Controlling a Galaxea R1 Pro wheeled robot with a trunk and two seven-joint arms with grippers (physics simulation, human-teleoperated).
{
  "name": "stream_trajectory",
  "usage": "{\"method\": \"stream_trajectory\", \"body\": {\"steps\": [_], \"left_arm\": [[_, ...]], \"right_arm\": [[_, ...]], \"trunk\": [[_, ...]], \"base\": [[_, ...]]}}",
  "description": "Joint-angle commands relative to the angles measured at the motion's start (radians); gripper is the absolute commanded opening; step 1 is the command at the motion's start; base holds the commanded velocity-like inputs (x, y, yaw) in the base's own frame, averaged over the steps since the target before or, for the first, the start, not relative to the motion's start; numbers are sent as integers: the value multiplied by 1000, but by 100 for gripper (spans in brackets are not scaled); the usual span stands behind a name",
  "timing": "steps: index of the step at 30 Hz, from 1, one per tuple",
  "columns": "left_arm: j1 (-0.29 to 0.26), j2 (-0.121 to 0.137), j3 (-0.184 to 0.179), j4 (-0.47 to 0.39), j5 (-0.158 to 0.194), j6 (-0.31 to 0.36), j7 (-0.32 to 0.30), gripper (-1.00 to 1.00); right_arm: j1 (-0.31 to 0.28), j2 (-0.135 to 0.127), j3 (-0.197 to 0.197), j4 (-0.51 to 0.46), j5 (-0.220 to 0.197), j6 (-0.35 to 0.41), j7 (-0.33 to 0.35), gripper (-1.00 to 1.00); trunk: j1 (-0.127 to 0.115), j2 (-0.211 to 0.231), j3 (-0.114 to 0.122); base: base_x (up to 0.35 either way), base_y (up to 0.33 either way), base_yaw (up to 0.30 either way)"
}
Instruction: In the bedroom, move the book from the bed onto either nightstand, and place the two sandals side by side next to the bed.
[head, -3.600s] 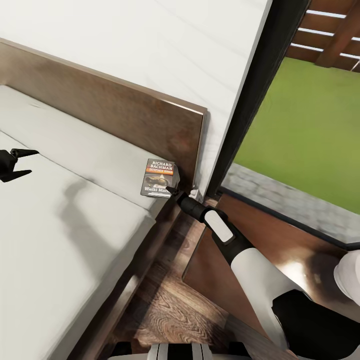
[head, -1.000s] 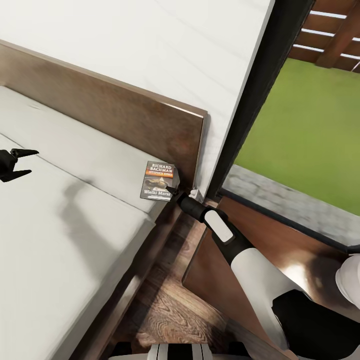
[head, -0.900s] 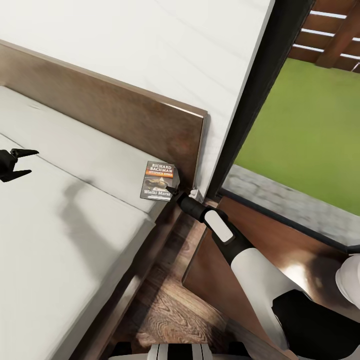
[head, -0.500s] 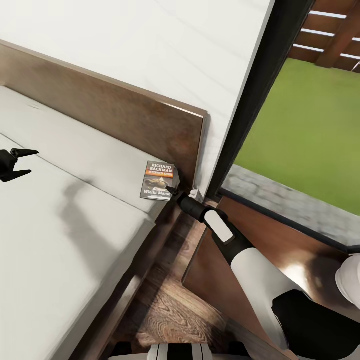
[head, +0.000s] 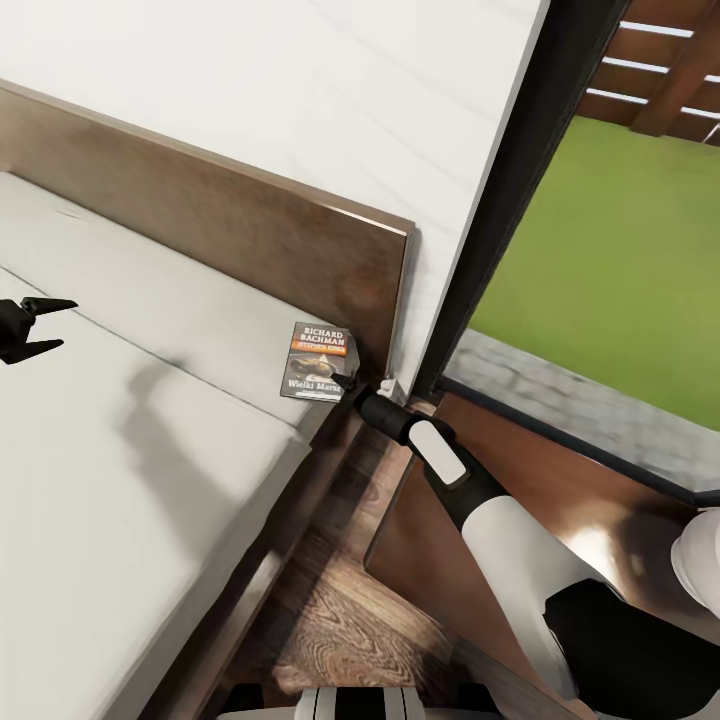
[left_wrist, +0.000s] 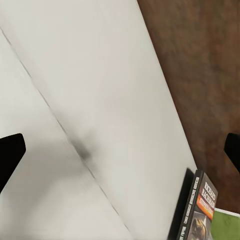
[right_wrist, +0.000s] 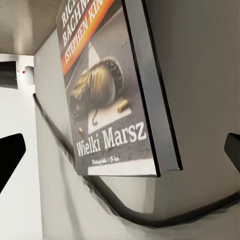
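Lying flat at the mattress corner of the bed, just beside the headboard, the book faces cover up. Right gripper sits at the book's near edge, its 2 fingers spread apart on either side, not clamped. Left gripper hangs above the mattress well apart from the book, fingers parted. Nightstand stands beside the bed, under the right arm.
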Motion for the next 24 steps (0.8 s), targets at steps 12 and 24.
{"method": "stream_trajectory", "body": {"steps": [12,24], "left_arm": [[-1,0,4,0,-7,4,-6,100],[-1,0,5,0,-7,4,-6,100]], "right_arm": [[0,0,34,-1,-5,6,1,100],[-1,0,44,-2,-6,4,1,100]], "trunk": [[0,0,-1],[0,0,-1]], "base": [[0,0,0],[0,0,0]]}}
